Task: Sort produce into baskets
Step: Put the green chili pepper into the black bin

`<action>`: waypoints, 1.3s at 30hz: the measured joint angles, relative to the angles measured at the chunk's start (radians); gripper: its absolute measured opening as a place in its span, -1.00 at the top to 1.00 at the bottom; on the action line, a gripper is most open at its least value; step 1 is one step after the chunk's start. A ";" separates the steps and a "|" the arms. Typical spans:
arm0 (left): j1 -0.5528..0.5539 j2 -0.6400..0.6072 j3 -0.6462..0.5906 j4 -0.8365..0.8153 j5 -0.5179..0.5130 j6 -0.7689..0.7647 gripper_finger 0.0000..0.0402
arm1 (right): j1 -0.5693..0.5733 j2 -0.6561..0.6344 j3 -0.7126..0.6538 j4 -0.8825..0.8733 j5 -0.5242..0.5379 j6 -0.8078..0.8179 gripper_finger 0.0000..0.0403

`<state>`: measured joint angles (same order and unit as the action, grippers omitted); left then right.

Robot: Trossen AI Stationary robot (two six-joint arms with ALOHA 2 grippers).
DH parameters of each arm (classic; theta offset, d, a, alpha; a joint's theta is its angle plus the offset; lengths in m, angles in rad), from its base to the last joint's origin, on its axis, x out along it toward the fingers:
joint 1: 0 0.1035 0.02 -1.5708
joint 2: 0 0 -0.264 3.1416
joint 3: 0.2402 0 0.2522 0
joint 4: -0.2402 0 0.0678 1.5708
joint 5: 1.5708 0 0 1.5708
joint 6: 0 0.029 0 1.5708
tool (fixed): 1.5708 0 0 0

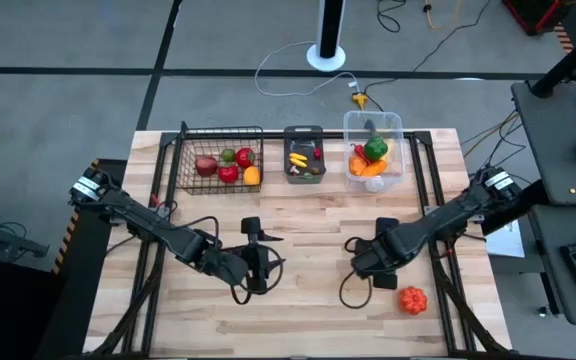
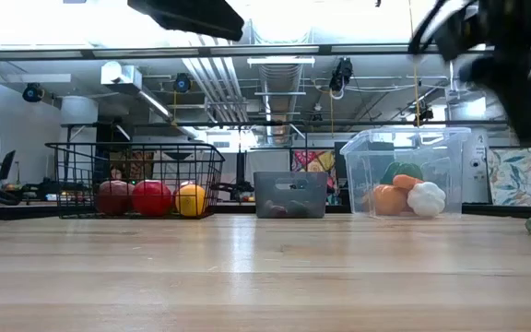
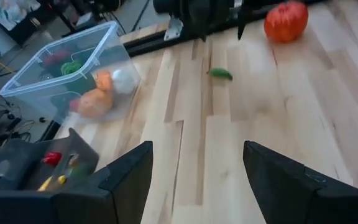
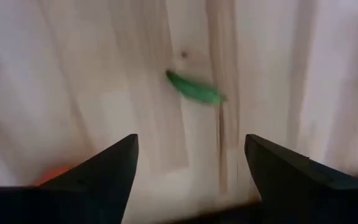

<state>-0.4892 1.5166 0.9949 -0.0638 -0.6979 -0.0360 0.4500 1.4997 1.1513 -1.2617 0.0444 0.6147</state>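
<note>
Hovering over the last green piece

Right gripper [image 4: 191, 168] hangs above a small green pod-shaped veg [image 4: 194, 90] on the bare table [image 1: 298, 320], fingers spread wide w/ nothing between them – looks like a line-up for a pick, judged from the pod sitting just ahead of the gap. Pod's long axis runs diagonal across the wood grain in the right wrist view; which end is the stem, can't tell. Orange-red pumpkin-like piece [image 1: 412, 298] lies near, also unsorted.

Left gripper [image 3: 191, 180] waits at mid-table, fingers spread, empty.

Rest of produce already sits at the far edge: wire basket [image 1: 183, 150] w/ red and yellow fruit, grey bin [image 1: 304, 131] w/ small bits, clear tub [image 1: 394, 122] w/ green, orange, white items.
</note>
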 joint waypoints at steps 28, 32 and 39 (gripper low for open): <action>-0.001 0.000 0.012 -0.059 0.001 -0.111 -0.16 | -0.071 0.084 -0.286 0.385 -0.004 -0.239 0.00; -0.001 0.000 0.009 -0.057 0.002 -0.125 -0.16 | -0.077 0.083 -0.287 0.390 -0.011 -0.241 0.19; 0.000 0.002 0.008 -0.054 0.002 -0.160 -0.16 | -0.077 0.081 -0.288 0.398 -0.023 -0.245 0.62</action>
<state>-0.4896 1.5185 1.0031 -0.1181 -0.6964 -0.1958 0.3733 1.5811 0.8638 -0.8641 0.0217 0.3702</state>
